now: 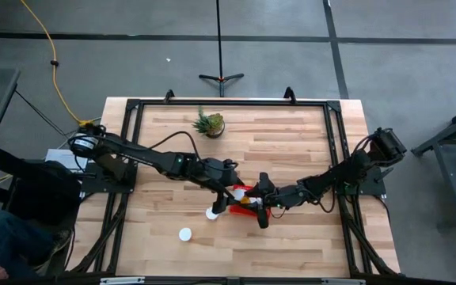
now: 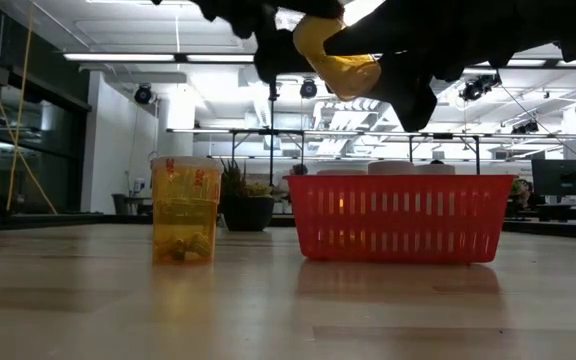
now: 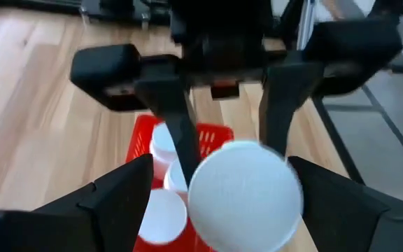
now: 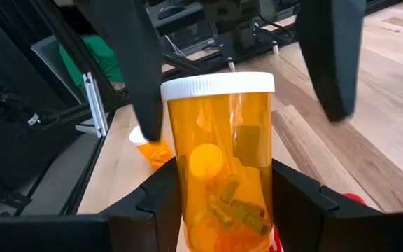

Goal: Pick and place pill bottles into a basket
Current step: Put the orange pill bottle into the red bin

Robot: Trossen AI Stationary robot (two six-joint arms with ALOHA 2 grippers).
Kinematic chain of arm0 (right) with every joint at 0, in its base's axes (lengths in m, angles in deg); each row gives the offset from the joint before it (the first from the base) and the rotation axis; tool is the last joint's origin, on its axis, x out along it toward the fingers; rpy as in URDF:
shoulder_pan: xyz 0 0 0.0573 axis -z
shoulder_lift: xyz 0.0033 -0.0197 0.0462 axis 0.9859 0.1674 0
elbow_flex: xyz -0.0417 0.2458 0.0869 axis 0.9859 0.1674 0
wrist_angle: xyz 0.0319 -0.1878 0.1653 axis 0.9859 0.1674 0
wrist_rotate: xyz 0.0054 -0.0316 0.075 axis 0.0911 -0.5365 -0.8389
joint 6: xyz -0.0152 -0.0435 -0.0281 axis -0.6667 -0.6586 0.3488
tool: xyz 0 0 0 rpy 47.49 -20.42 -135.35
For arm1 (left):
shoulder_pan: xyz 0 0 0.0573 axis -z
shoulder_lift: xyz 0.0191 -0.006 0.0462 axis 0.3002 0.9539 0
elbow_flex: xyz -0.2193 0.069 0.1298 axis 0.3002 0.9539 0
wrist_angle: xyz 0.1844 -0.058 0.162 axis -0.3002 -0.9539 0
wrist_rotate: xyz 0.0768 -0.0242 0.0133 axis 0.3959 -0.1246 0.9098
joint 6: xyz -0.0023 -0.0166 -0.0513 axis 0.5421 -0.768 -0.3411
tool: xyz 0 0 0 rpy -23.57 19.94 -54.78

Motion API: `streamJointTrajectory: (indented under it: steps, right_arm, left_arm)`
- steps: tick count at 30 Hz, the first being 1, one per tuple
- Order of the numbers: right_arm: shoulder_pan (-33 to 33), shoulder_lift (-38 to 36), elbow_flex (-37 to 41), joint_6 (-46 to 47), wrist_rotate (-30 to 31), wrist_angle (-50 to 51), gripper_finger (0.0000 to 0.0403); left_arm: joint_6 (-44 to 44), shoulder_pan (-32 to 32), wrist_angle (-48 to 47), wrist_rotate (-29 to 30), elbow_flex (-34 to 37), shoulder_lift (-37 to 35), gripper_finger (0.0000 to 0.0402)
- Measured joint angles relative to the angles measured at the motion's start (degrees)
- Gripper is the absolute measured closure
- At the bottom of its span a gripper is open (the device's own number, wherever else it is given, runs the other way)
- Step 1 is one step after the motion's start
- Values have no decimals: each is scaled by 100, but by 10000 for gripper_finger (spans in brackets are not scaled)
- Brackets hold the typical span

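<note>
An amber pill bottle (image 4: pixel 219 175) with a white cap (image 3: pixel 245 192) hangs in the air above the red basket (image 2: pixel 400 230). My right gripper (image 1: pixel 258 207) is shut on it. My left gripper (image 1: pixel 226 198) is open, and its fingers (image 4: pixel 131 77) stand on either side of the bottle's cap end. Whether one of them touches the cap, I cannot tell. Several white-capped bottles (image 3: pixel 163 147) stand in the basket. Two more bottles (image 1: pixel 211 213) (image 1: pixel 184 234) stand upright on the table to the left of the basket; the low view shows one of them as amber (image 2: pixel 185 210). My right gripper pinches the bottle's amber body near its base (image 4: pixel 187 217) between its two fingers (image 4: pixel 156 210). It comes from the table's right, and the fingers lie along the bottle. The cap (image 4: pixel 217 85) points away toward my left gripper. The bottle is tilted and lifted clear above the basket (image 2: pixel 333 60).
A small spiky green potted plant (image 1: pixel 210 123) stands at the far middle of the table. The black frame rails (image 1: pixel 335 142) run along the table's sides. There is bare wood at the near right and far left.
</note>
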Motion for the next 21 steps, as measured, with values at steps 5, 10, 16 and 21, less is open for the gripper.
streamJointTrajectory:
  steps: [5,10,16,21]
  right_arm:
    - [0,0,0,-8,-9,3,234]
    - [0,-4,7,1,-46,20,234]
    - [-2,-4,7,10,-101,13,234]
    - [-2,-4,7,4,-167,5,234]
  left_arm:
    - [119,-2,-81,-109,7,120,41]
    - [98,7,-98,-200,13,150,41]
    - [122,7,-77,-202,13,156,41]
    - [127,7,-7,-202,13,156,41]
